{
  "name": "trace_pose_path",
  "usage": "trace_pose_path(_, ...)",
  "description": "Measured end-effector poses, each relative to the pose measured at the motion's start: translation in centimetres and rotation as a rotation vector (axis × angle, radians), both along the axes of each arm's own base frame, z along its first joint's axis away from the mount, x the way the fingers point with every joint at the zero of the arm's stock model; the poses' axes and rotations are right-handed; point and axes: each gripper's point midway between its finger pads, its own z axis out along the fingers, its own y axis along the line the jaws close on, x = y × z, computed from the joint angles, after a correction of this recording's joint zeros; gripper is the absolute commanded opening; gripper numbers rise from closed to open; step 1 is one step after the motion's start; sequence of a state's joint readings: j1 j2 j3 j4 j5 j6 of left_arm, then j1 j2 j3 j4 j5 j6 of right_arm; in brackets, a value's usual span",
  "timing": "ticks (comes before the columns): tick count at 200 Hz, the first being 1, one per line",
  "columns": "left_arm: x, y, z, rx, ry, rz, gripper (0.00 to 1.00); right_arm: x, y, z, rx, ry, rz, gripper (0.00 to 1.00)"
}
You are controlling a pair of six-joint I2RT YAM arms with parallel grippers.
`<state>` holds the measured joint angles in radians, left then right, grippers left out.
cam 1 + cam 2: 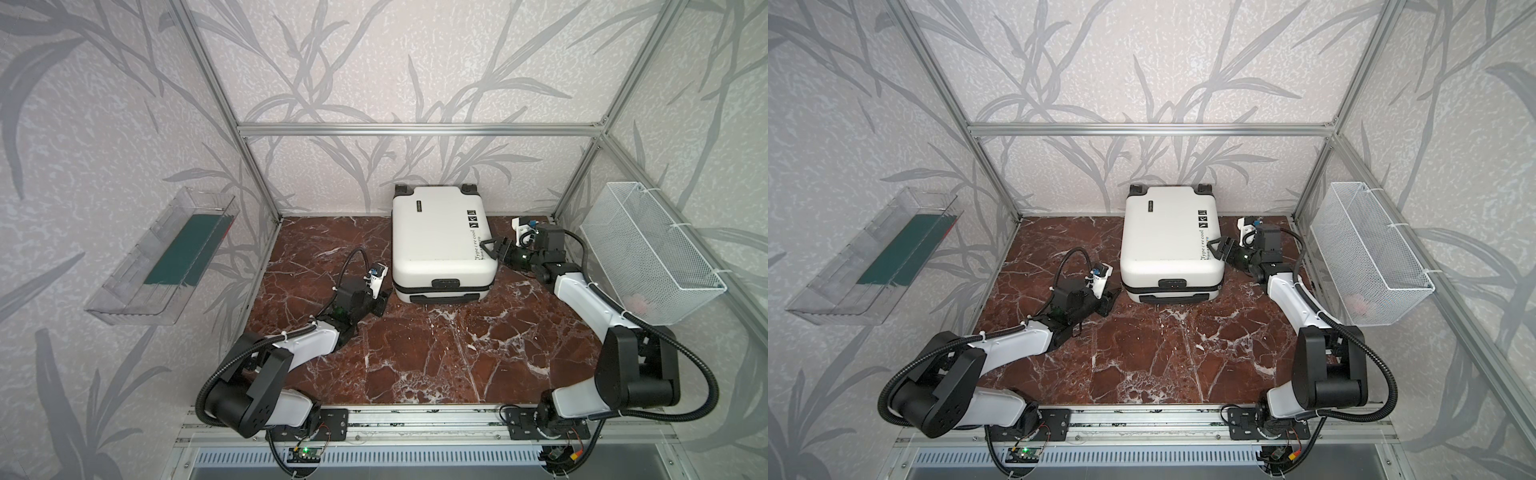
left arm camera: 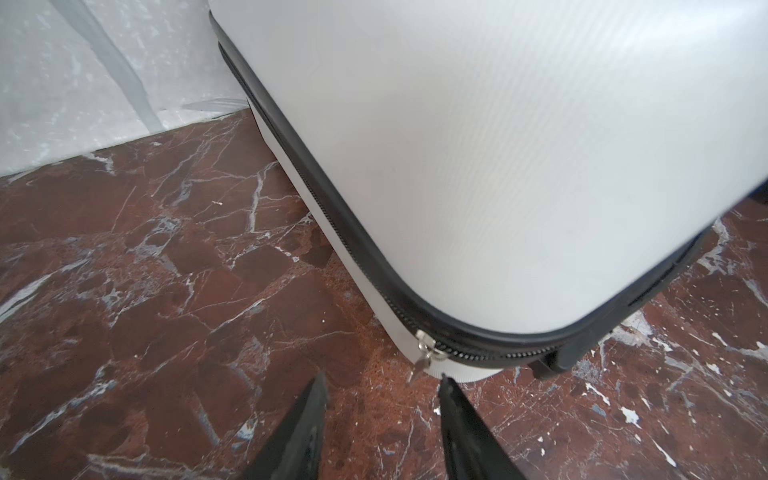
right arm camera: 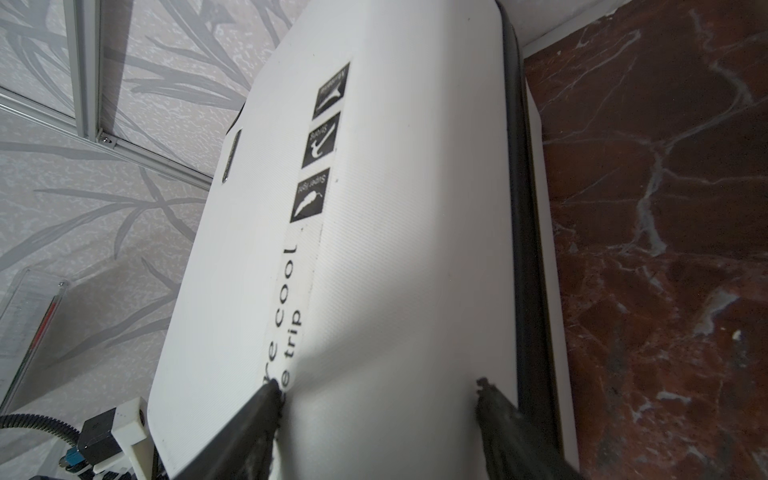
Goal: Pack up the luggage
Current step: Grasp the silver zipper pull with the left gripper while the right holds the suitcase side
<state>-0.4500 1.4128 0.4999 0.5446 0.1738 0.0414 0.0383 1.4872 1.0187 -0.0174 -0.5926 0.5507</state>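
Note:
The luggage (image 1: 440,241) (image 1: 1169,241) is a small white hard-shell suitcase lying flat and closed at the back middle of the marble table, wheels toward the wall. Its black zipper seam runs round the side, and a silver zipper pull (image 2: 422,357) hangs at the front left corner. My left gripper (image 1: 381,302) (image 2: 382,378) stands open low on the table just short of that corner, with nothing between its fingers. My right gripper (image 1: 492,246) (image 3: 378,384) is open over the lid's right side by the printed text, its tips spread on the white shell (image 3: 395,249).
A clear plastic bin (image 1: 166,262) holding something flat and dark green hangs on the left wall. A white wire mesh basket (image 1: 648,253) hangs on the right wall with a pale pink thing (image 1: 636,305) at its bottom. Aluminium frame posts stand at the back corners.

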Motion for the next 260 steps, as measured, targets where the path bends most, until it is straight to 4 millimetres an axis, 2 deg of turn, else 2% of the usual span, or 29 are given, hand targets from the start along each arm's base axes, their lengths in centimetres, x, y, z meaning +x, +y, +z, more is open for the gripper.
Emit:
trace_pose_path(88,0.3,-1.4,-2.0,-0.018,0.014,-0.092,0.43,0.1,0.0,-0.1,0.001,-0.005,0.004,0.73)
trace_pose_path(141,0.6,-1.7,-2.7,-0.058,0.023,-0.121,0.25,0.1,0.0,-0.1,0.001,-0.005,0.004,0.73)
trace_pose_path(207,0.8,-1.9,-1.9,-0.103,0.004,-0.149,0.11,0.2,0.1,-0.1,0.002,-0.004,0.005,0.73)
trace_pose_path(237,0.6,-2.2,-1.9,-0.117,0.012,-0.162,0.00,0.2,0.1,-0.1,0.002,-0.003,0.006,0.73)
trace_pose_path(260,0.5,-2.1,-2.0,-0.130,0.018,-0.157,0.00,0.2,0.1,-0.1,0.002,-0.005,0.005,0.73)
